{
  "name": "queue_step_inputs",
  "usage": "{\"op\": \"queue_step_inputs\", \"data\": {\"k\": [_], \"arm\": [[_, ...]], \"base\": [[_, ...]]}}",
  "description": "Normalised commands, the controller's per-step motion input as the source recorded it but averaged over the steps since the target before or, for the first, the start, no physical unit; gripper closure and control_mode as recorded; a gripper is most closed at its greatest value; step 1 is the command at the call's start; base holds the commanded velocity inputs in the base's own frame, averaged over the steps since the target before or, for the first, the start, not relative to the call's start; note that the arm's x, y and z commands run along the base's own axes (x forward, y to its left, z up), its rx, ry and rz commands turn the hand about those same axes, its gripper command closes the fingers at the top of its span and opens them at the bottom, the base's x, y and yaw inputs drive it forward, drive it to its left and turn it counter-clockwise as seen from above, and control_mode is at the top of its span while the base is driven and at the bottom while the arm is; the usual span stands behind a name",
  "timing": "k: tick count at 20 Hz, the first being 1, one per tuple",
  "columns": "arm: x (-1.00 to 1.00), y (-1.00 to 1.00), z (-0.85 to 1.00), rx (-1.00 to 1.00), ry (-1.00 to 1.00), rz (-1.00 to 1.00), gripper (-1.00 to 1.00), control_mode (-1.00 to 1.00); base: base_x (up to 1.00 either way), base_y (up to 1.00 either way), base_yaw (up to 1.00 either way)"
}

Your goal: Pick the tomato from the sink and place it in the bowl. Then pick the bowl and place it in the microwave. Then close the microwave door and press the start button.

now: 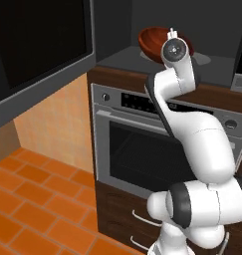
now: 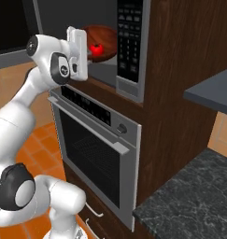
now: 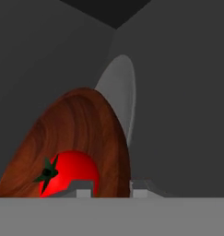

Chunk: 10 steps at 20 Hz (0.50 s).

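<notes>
While our gripper (image 3: 112, 189) pinches the rim of the stiff, light, reddish-brown wooden bowl (image 3: 81, 133), the glossy red tomato (image 3: 69, 174) may roll.

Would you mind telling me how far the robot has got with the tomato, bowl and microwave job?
Done: the tomato sits in the bowl. In hand: the tool grips the bowl's rim and holds it inside the open microwave, above its grey turntable; whether the bowl touches down yet is unclear. Left: releasing it, closing the microwave door, which stands swung open, and pressing start.
</notes>
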Motion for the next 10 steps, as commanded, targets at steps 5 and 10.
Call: {"op": "queue_step_inputs", "data": {"k": [5,10], "arm": [[0.60,-0.06,0.00,0.00,0.00,0.00,1.00,-1.00],[0.24,0.00,-0.03,0.00,0.00,0.00,-1.00,-1.00]], "base": [[0.00,0.00,0.00],[0.00,0.00,0.00]]}}
